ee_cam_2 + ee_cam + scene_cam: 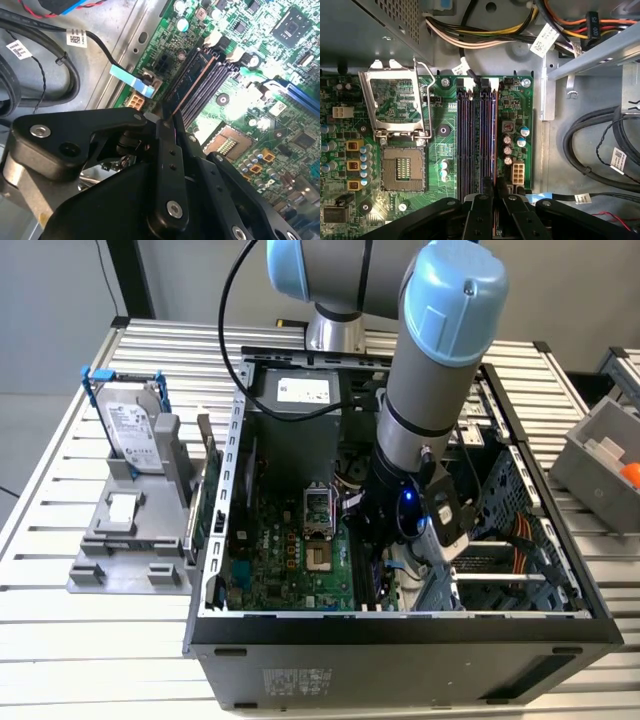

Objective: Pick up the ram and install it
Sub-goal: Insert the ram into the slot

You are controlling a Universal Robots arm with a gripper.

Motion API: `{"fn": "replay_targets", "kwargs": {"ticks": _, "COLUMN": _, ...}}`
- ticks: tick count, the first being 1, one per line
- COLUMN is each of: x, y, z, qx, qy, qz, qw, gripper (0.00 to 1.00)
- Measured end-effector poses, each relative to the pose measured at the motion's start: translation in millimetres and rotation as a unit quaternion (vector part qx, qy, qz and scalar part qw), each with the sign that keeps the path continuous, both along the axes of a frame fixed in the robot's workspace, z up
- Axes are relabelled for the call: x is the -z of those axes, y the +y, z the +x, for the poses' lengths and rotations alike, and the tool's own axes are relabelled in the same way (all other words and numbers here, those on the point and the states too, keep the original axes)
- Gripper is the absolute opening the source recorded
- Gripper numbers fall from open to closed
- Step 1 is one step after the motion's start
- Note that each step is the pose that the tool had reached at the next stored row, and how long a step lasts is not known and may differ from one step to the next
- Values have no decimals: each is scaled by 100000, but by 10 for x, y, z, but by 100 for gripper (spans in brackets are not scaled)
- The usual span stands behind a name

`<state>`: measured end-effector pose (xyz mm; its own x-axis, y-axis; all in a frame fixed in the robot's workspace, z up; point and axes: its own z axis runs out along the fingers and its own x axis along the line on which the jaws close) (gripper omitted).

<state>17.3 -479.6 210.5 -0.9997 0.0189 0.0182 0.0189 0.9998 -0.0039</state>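
Note:
The ram (pixel 192 80) is a thin dark stick with a copper-coloured edge. It stands on edge in the outermost of the long black motherboard slots (pixel 470 135), on the side towards the board's edge. In the first wrist view the ram (pixel 493 135) runs straight into my gripper (pixel 493 192). My gripper (pixel 167 122) is shut on the near end of the stick, its two black fingers pressed close on either side. In the exterior view the arm's wrist (pixel 410 515) reaches down into the open computer case, above the green motherboard (pixel 290 560).
An empty processor socket (pixel 402 170) with its raised metal frame lies beside the slots. Cable bundles (pixel 590 140) and a drive cage (pixel 520 510) crowd the case near the arm. Outside the case, a silver hard drive (pixel 130 425) stands on a grey holder (pixel 120 540).

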Motion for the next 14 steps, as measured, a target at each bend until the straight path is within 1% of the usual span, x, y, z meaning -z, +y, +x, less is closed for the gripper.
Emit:
{"fn": "replay_targets", "kwargs": {"ticks": 7, "x": 5, "y": 2, "z": 0, "qx": -1, "qy": -1, "qz": 43, "qw": 100000, "gripper": 0}}
{"fn": "replay_targets", "kwargs": {"ticks": 8, "x": 8, "y": 3, "z": 0, "qx": 1, "qy": -1, "qz": 78, "qw": 100000, "gripper": 100}}
{"fn": "replay_targets", "kwargs": {"ticks": 13, "x": 5, "y": 1, "z": 0, "qx": 1, "qy": -1, "qz": 20, "qw": 100000, "gripper": 100}}
{"fn": "replay_targets", "kwargs": {"ticks": 14, "x": -5, "y": 1, "z": 0, "qx": 2, "qy": 0, "qz": 26, "qw": 100000, "gripper": 100}}
